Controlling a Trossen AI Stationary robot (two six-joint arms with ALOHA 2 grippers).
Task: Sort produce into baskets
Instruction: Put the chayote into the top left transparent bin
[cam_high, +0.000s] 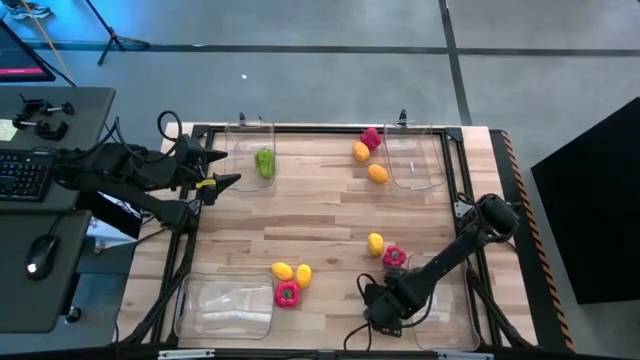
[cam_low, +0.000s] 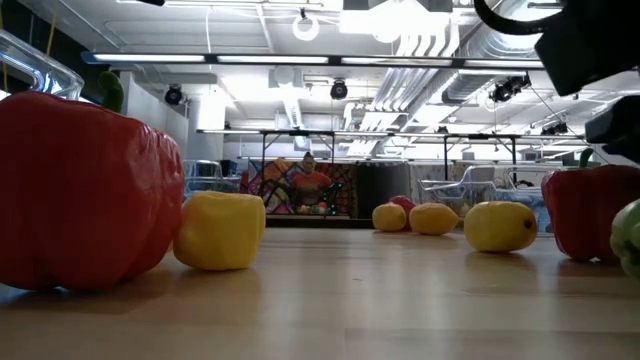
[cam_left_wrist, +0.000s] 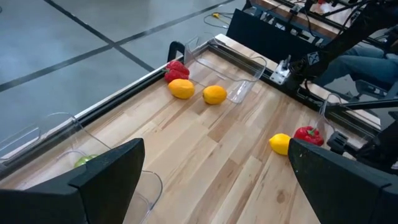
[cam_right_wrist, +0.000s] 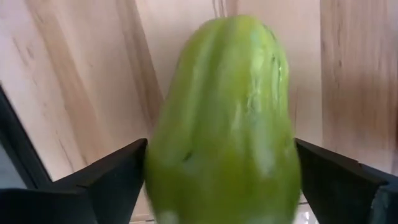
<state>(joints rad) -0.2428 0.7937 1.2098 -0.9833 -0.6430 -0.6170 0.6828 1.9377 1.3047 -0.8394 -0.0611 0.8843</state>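
Note:
My right gripper (cam_high: 380, 303) is near the table's front edge, beside the near right basket (cam_high: 450, 310). It is open around a green produce piece (cam_right_wrist: 224, 124), which the arm hides in the high view and which shows at the low view's right edge (cam_low: 629, 236). My left gripper (cam_high: 230, 168) is open and empty, level at the far left beside a basket (cam_high: 250, 135). That basket holds another green piece (cam_high: 264, 162), which lies on its floor. A yellow piece (cam_high: 375, 243) and a red pepper (cam_high: 393, 256) lie on the table near my right arm. My right gripper is starting to close on the green piece from its two opposite sides (cam_right_wrist: 155, 168), one finger at each, about midway along it. The fingers come from above, straight down. In the low view the piece sits low at table height; I cannot tell whether it touches the wood.
Two yellow pieces (cam_high: 292, 272) and a red one (cam_high: 288, 293) lie by the near left basket (cam_high: 225, 310). Two orange pieces (cam_high: 378, 173) and a magenta-red one (cam_high: 371, 138) lie by the far right basket (cam_high: 420, 165). The table's middle is bare wood.

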